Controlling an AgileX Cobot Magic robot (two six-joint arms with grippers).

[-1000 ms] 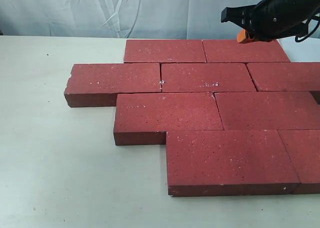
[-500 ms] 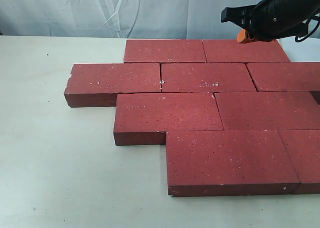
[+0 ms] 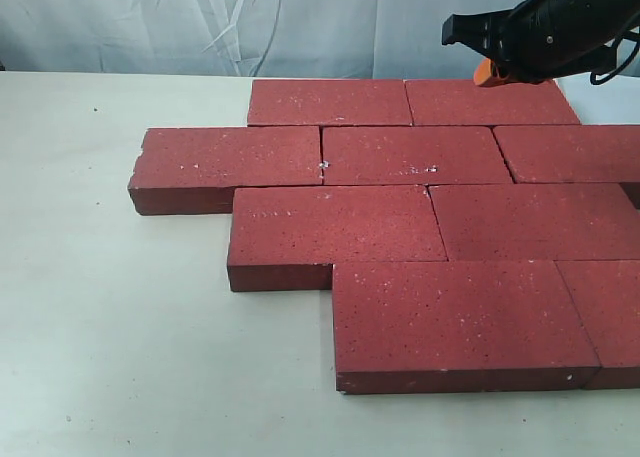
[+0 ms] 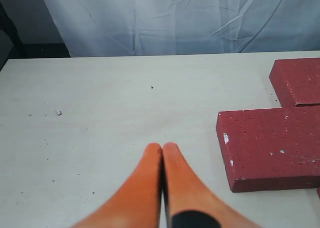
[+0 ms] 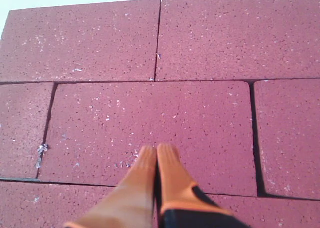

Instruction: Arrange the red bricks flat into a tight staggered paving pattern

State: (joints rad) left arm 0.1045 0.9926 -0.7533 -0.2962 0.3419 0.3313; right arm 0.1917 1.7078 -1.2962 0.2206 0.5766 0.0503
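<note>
Looking across the pale table [image 3: 110, 347], I see the red bricks [image 3: 415, 222] lying flat in four staggered rows, edge to edge, my right gripper [image 5: 157, 150] above them, fingers pressed together and empty, my left gripper [image 4: 162, 148] likewise closed over bare tabletop.

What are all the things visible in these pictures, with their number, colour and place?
red bricks: nine, dark red, lying flat in four staggered rows, close together on the table.
table: one, off-white, under everything.
cloth: one, pale blue-grey, hanging behind the table.
crumb: one, white, on the bare table.
left pincer: one, orange, shut, over bare table beside the bricks.
right pincer: one, orange, shut, over the bricks.
</note>
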